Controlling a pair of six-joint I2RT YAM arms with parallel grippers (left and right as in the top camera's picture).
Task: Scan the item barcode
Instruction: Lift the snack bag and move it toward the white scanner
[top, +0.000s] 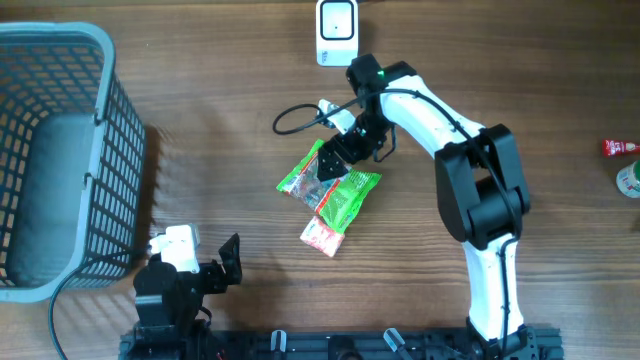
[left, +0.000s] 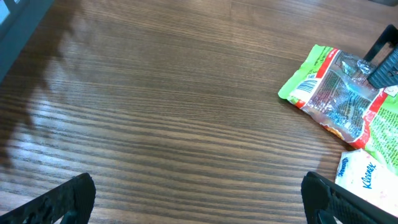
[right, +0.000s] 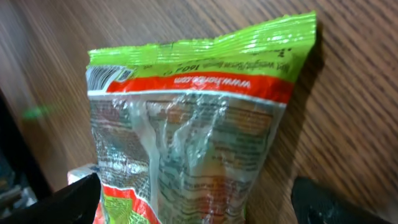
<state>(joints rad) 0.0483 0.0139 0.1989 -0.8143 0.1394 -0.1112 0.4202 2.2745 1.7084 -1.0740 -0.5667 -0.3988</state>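
I am looking at the green snack packet (top: 305, 172). It is lying flat in the middle of the tabletop (top: 200, 120), touching a small tissue packet (top: 352, 195). I am guessing it is light, soft and crinkly — a thin, shiny bag that may slip or bend when squeezed. I am thinking the best hold is across its narrow width near the middle, keeping off the barcode (left: 305, 87). The right gripper (top: 342, 156) is hanging right over it, jaws spread wide with one on each side of the bag, and not looking pinched on it. The left gripper (top: 222, 268) is well apart, jaws wide too, holding nothing. The bag's long side is running slantwise — its green sealed end is pointing toward the basket (top: 60, 40) side, and the other end is lying clear of the right gripper. The barcode is facing up near that green end.
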